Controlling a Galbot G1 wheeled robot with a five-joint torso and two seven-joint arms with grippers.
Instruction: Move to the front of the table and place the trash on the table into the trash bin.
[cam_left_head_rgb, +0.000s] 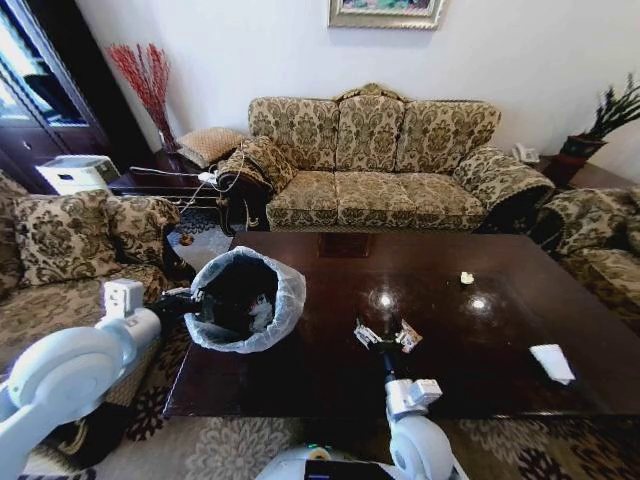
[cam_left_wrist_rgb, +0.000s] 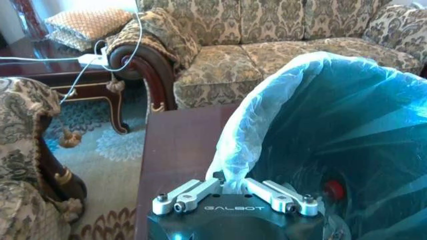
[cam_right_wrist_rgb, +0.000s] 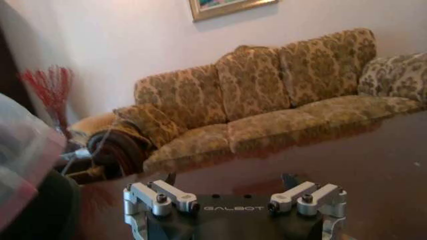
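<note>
Left gripper (cam_left_head_rgb: 196, 305) pinching trash bin (cam_left_head_rgb: 243, 300) rim on table (cam_left_head_rgb: 320, 380), right gripper (cam_left_head_rgb: 387, 337) hovering spread wide, empty.

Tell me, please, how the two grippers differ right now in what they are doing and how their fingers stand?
The left gripper is shut on the trash bin, pinching its bagged rim; the right gripper is open and holds nothing. The left gripper is at the table's left end; the right gripper hovers above its middle. Both are the same silver-fingered black model.
</note>
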